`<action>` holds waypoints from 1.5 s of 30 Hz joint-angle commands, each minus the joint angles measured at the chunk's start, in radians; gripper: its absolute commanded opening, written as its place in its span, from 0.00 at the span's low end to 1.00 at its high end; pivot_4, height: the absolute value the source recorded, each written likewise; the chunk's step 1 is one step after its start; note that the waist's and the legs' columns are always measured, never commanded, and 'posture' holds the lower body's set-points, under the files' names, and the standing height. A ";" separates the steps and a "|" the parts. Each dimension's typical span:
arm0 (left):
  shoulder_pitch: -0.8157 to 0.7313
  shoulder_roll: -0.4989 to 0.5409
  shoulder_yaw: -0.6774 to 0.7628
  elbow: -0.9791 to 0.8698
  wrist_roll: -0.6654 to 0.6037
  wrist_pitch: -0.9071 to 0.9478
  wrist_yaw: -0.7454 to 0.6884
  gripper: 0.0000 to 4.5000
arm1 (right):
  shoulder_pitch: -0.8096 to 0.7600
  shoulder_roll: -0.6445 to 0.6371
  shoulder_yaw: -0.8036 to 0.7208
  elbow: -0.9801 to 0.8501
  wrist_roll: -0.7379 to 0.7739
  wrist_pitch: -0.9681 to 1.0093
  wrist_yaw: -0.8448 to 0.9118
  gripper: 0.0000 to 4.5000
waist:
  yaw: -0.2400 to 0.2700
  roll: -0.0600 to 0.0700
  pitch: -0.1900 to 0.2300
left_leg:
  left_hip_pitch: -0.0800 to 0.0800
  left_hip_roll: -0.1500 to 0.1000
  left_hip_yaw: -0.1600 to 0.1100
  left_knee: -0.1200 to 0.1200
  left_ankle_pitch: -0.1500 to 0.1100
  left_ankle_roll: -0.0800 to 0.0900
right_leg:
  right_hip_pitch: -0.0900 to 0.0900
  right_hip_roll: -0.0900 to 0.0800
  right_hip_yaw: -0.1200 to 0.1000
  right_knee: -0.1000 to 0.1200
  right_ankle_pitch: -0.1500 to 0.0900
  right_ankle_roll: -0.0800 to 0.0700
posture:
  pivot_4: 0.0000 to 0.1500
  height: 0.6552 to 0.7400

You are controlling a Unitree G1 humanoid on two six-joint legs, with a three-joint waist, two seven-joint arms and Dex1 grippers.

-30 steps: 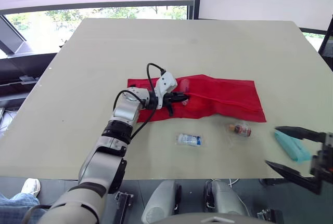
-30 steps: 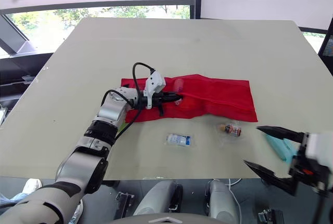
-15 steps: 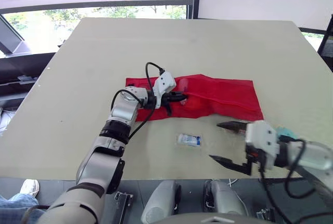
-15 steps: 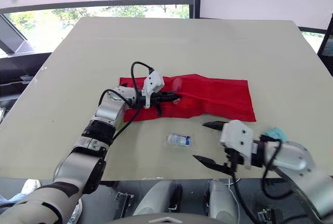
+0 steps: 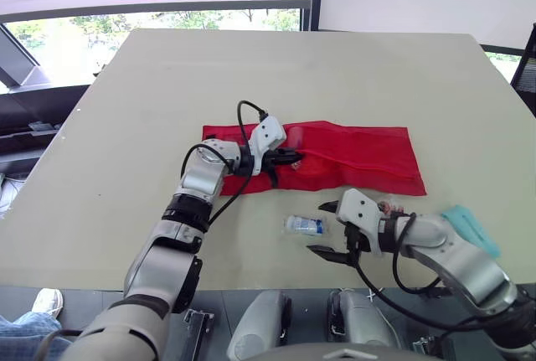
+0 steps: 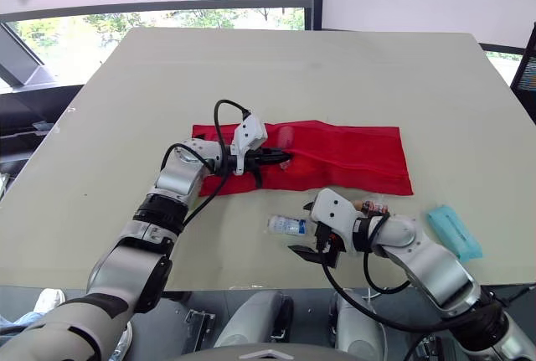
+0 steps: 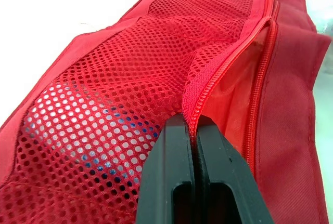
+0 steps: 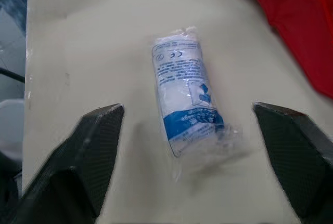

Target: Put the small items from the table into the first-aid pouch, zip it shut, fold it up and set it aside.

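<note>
While reading left to right across the table (image 5: pixel 167 85), meet first the left gripper (image 5: pixel 289 158), clenched on the zip tape at the left end of the red first-aid pouch (image 5: pixel 360 156). See its fingers (image 7: pixel 177 172) pressed together with the red edge pinched between them. Find the pouch spread flat across the table's middle, zip parted beside that grip. Make out something blue through the mesh pocket (image 7: pixel 104 104), too dim to name.

Nearer than the pouch and apart from it, find a white-and-blue bandage packet (image 5: pixel 303 225) on bare table. Just right of it, see the right gripper (image 5: pixel 318 229) released, fingers (image 8: pixel 88 151) spread wide, the packet in line between them and untouched. Farther right, note a small brown bottle (image 5: pixel 389 207) in clear wrap, then a teal packet (image 6: pixel 452 231) near the table's right edge.
</note>
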 commanded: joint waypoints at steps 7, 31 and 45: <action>-0.002 -0.006 0.005 -0.022 -0.001 0.014 0.015 0.00 | 0.049 0.033 -0.156 -0.094 0.082 0.078 -0.050 0.11 | 0.001 0.000 0.000 | 0.000 0.000 0.000 0.000 0.000 0.000 | 0.000 0.000 0.000 0.000 0.000 0.000 | 1.00 0.99; 0.057 -0.050 -0.012 -0.159 -0.021 0.103 0.020 0.00 | -0.258 0.531 -0.281 0.175 -0.026 0.407 -0.624 0.01 | -0.023 0.001 0.000 | 0.000 -0.003 -0.001 -0.002 0.000 -0.001 | -0.003 0.000 0.002 0.004 0.000 0.000 | 1.00 0.99; 0.068 -0.079 -0.022 -0.190 -0.017 0.117 0.046 0.00 | -0.378 0.736 -0.344 0.437 -0.075 0.219 -0.706 0.24 | -0.031 0.001 0.000 | 0.000 -0.003 0.000 -0.003 0.001 -0.001 | -0.004 0.000 0.004 0.005 0.000 -0.001 | 1.00 0.99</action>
